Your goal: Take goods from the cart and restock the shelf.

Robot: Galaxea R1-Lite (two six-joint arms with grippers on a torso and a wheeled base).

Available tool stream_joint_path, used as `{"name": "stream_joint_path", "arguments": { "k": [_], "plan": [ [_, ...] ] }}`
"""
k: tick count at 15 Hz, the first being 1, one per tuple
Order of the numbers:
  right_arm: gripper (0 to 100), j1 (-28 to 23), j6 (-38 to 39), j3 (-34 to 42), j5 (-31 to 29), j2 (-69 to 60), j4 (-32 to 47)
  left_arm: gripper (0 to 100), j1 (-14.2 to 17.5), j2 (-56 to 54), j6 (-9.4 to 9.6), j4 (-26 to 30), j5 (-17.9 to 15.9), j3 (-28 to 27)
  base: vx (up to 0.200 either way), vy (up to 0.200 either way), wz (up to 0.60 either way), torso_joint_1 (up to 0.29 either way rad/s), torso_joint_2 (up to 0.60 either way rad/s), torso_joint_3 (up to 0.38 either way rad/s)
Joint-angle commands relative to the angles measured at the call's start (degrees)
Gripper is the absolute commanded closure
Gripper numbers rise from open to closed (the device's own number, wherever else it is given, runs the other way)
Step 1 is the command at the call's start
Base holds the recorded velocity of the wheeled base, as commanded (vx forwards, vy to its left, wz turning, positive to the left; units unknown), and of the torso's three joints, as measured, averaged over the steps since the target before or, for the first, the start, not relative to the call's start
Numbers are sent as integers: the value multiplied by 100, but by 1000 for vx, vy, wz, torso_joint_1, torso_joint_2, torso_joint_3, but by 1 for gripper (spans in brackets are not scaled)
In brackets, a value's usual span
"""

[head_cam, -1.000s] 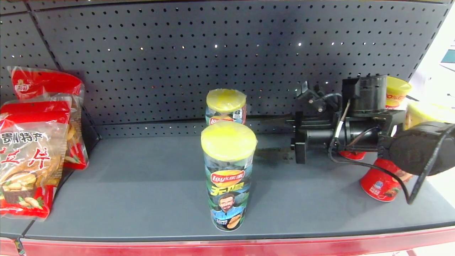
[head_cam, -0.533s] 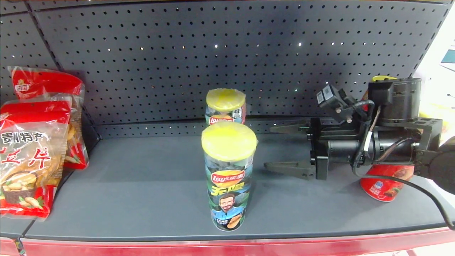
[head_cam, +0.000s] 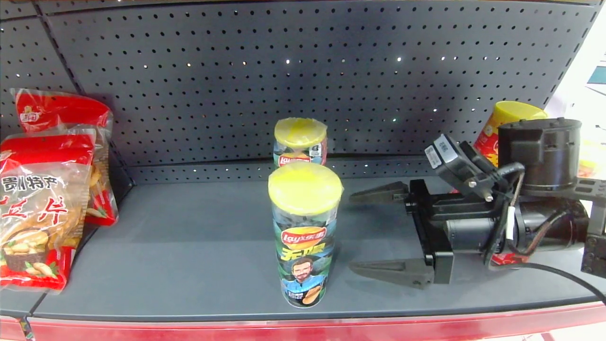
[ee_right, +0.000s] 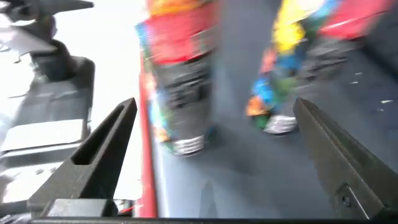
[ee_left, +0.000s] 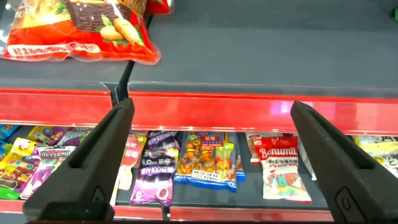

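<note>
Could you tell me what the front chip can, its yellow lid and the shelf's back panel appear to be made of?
Front can: probably card tube under a glossy printed wrap; faint sheen on its side. Lid: likely plastic, dull yellow, slightly uneven on top. Back panel: looks like painted sheet metal, matte dark grey, with regular punched holes.

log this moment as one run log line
phase: restock | right gripper: open, empty, beside front chip can, not touching | left gripper: open, empty | front chip can: upright on shelf
</note>
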Motion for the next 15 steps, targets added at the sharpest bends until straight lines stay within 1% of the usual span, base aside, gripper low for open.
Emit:
{"name": "stream_joint_path", "arguments": {
  "k": [1,5,15],
  "plan": [
    [0,55,-6,173,4,-172,-3,0,3,9,-3,0,-1,1,0,0,0,0,0,0],
    [0,73,-6,182,4,-164,-3,0,3,9,-3,0,-1,1,0,0,0,0,0,0],
    [0,486,3,23,-13,65,-12,0,3,9,-3,0,-1,1,0,0,0,0,0,0]
  ]
}}
